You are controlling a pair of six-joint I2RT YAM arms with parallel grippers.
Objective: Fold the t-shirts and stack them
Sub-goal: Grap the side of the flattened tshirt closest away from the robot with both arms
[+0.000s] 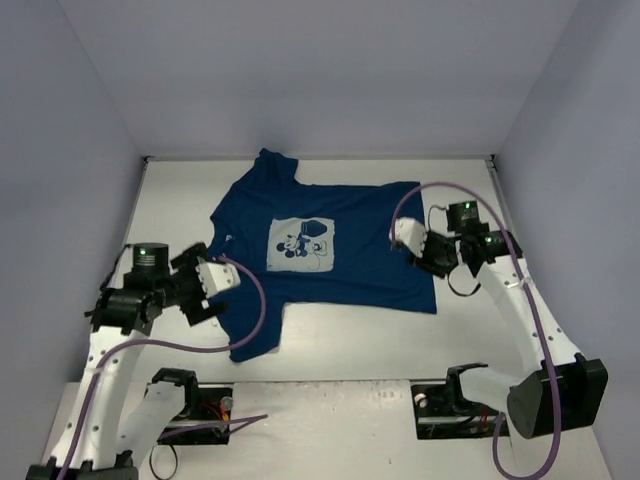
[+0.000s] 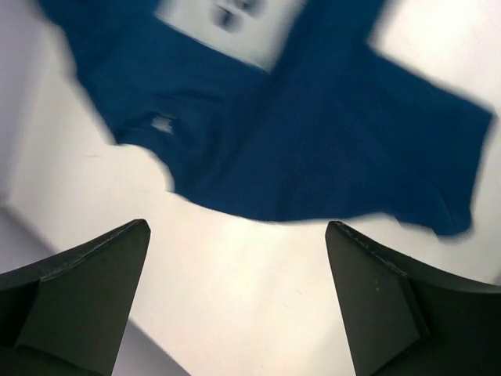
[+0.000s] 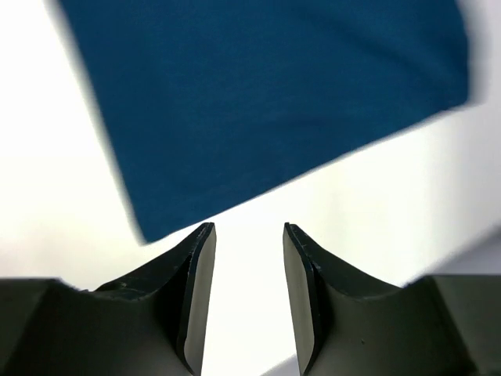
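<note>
Navy blue cloth t-shirt [image 1: 340, 250] is lying flat; left gripper [image 2: 236, 225] gaping wide, right gripper [image 3: 247, 227] narrowly parted, both apparently empty. Folding is calling for matched edge pinches.

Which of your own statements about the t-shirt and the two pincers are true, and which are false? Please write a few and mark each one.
1. The t-shirt lies spread out on the table with its print facing up. True.
2. The left pincer is shut on a sleeve. False: its jaws stand wide apart and hold nothing.
3. The right pincer holds no cloth; bare table shows between its jaws. True.
4. Two folded shirts are stacked on the table. False: only one shirt is in view, and it is not folded.
</note>
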